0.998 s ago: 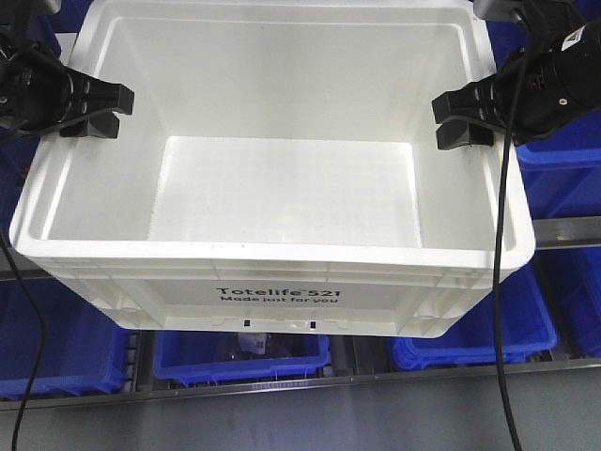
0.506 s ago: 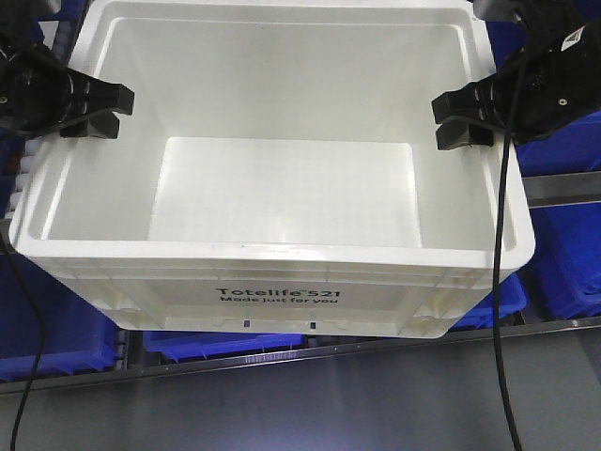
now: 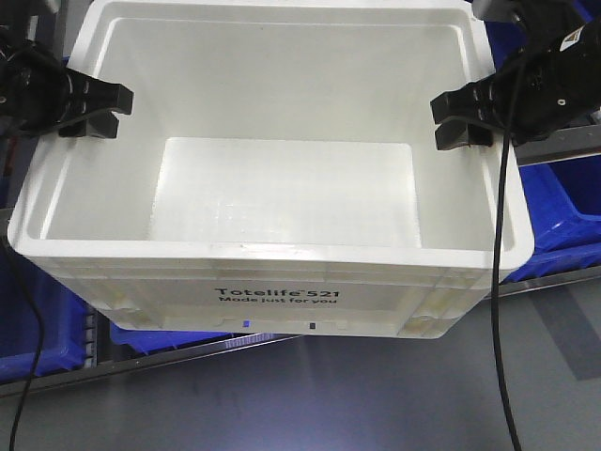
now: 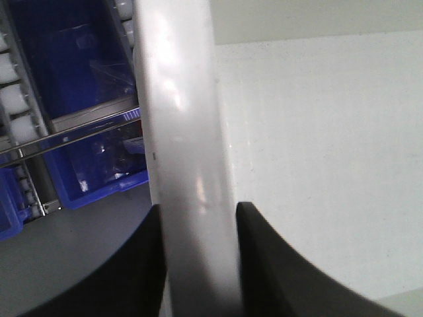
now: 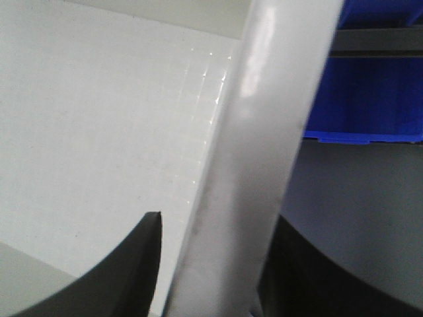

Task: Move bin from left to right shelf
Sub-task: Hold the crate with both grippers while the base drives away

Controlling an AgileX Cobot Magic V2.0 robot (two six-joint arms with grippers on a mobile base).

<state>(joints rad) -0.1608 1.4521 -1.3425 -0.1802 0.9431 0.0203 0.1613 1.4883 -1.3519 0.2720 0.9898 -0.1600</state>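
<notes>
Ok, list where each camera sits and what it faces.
Exterior front: up high, looking down into the bin; left gripper and right gripper show.
Left wrist: behind its fingers, facing the bin's rim, blue bins beyond.
Right wrist: same, at the opposite rim.
Shared: both wrist views show the rim between black fingers.

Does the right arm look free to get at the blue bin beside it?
Probably not: the right gripper is shut on the rim of the white bin and must release it before reaching the blue bin.
</notes>
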